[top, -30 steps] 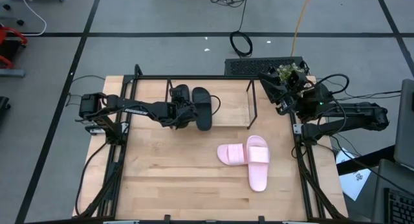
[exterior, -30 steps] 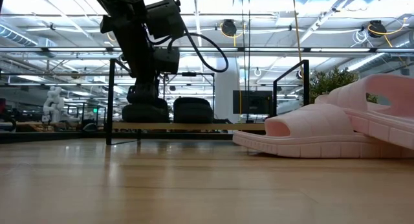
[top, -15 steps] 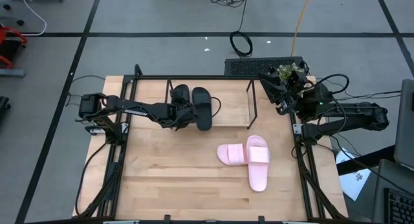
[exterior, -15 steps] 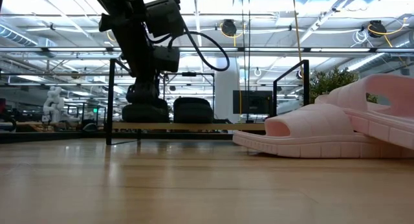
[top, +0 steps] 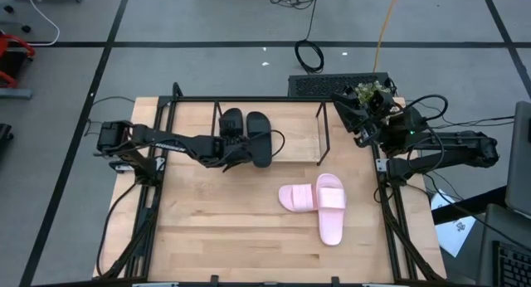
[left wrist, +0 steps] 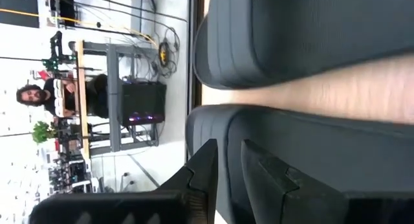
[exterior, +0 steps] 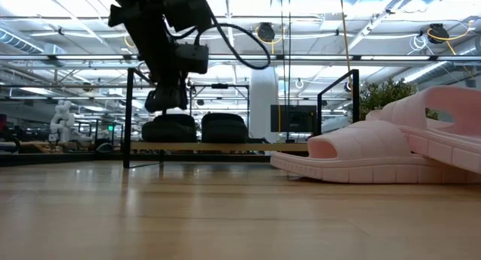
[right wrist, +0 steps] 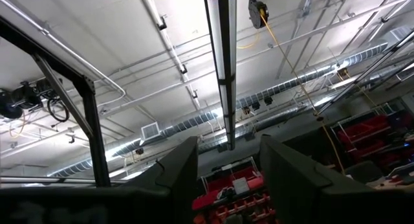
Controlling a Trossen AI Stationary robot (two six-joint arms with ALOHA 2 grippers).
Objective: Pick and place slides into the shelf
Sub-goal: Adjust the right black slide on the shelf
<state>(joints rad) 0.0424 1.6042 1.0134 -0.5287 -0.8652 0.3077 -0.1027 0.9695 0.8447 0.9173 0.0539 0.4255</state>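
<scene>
overhead light: even and bright on the table (top: 249, 229), shadows soft and short
low view: ceiling strip lights (exterior: 316, 58) glare behind; arm reads as a dark silhouette; near pink slide (exterior: 368, 156) slightly soft
left wrist view: black slide (left wrist: 310, 166) close and blurred, background washed out
right wrist view: long ceiling lamp (right wrist: 218, 62) bright, rafters dim

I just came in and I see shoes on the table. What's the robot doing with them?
It is putting slide sandals onto a low black metal rack with a wooden board. Two matte black sandals sit side by side on that board. The left gripper hangs just above the left-hand black sandal, holding nothing. Two pale pink sandals wait on the wooden table, one lying partly across the other. The right gripper is open, parked at the table's far right corner.
</scene>
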